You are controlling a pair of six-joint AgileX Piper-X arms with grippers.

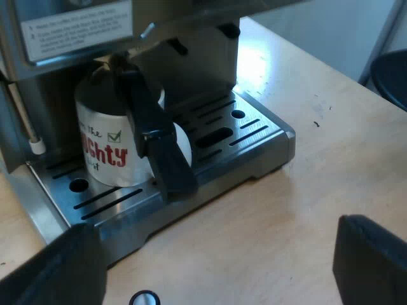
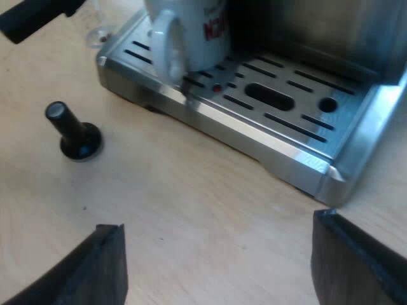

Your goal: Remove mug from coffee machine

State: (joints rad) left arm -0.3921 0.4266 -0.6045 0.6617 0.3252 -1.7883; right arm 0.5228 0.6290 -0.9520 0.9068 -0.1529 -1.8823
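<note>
From the left wrist view, we judge the task is at its opening step. The mug (image 1: 105, 146) stands upright on the drip tray (image 1: 254, 136) of the espresso machine (image 1: 70, 32), untouched, and the holder's dark handle (image 1: 159, 146) slants across its front. Our left gripper (image 1: 216, 273) hovers low over the table (image 1: 331, 127), short of the tray, its fingers spread wide and holding nothing.

From the right wrist view, the right gripper (image 2: 222, 267) is likewise wide open and empty, tilted down toward the tray's edge. The mug's own handle (image 2: 166, 47) faces this arm, and a tamper (image 2: 73, 133) with a black knob stands on the table nearby. The next move, we think, calls for reaching in, closing on the mug and drawing it out beneath the dark handle.
</note>
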